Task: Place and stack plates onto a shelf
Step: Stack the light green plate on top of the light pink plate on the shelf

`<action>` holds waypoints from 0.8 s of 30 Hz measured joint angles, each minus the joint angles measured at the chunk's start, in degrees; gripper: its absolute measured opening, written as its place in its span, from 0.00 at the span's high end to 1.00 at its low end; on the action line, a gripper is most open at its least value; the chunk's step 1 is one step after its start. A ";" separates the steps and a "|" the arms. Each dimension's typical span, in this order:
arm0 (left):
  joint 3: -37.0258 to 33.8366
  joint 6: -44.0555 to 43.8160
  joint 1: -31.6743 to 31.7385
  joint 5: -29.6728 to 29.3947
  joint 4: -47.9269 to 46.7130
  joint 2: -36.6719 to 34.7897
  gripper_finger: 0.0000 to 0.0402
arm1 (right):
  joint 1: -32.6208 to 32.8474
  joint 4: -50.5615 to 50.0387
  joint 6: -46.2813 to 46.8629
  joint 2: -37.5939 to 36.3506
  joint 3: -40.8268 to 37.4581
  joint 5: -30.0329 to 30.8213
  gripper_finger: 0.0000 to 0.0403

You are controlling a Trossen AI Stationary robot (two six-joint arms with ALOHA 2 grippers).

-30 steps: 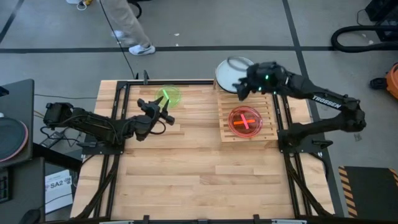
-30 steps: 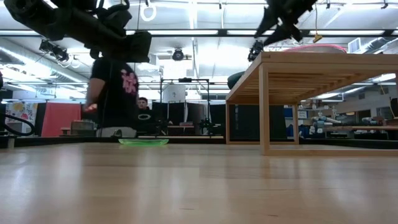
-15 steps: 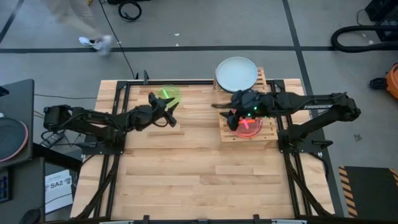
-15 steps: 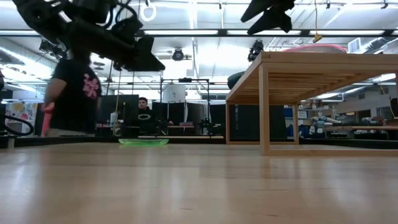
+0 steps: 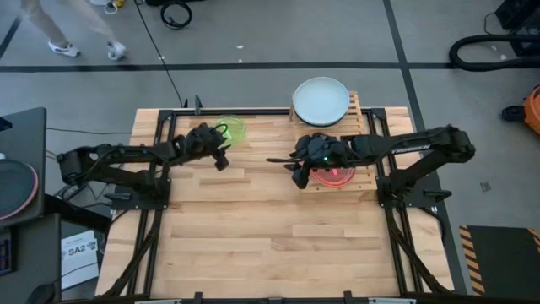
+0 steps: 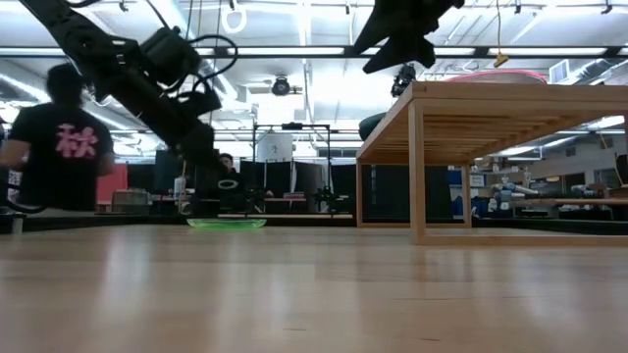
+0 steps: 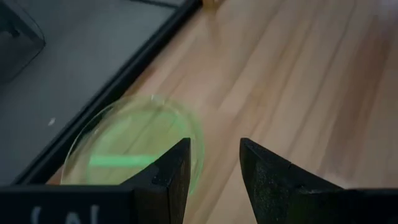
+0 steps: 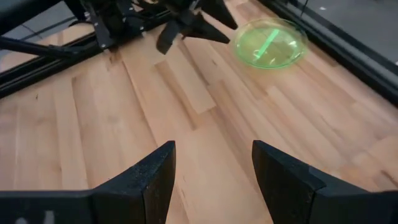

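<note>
Green plate [image 5: 229,130] lying at table's 11 o'clock; your left gripper [image 7: 211,163] hovering beside it, jaws narrowly parted, empty. Right gripper [image 8: 211,171] half open beside shelf [image 5: 359,121].

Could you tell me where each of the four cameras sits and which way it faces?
High view: overhead, straight down on the table, both arms, the shelf.
Low view: at tabletop height, level across; arms enter from above, shelf at right.
Left wrist view: on the left arm, past the open left gripper at the green plate.
Right wrist view: on the right arm, past the open right gripper toward the left arm.
Shared: the green plate shows in all four.
</note>
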 joint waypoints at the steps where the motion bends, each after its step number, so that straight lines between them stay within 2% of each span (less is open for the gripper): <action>1: 0.00 1.12 0.60 0.31 -1.08 0.00 0.64 | -0.01 0.55 0.00 0.38 -0.01 -0.45 0.46; 14: -0.03 16.29 4.36 4.00 -8.34 0.00 0.64 | 0.00 3.87 -0.07 1.96 -0.04 -2.44 0.46; 19: -0.03 17.91 5.61 4.36 -8.14 1.03 0.64 | 0.00 5.11 -1.33 1.96 -0.04 -2.46 0.46; 24: -0.04 18.10 7.45 4.34 -5.36 5.69 0.64 | 0.00 5.47 -1.57 1.96 -0.04 -2.48 0.46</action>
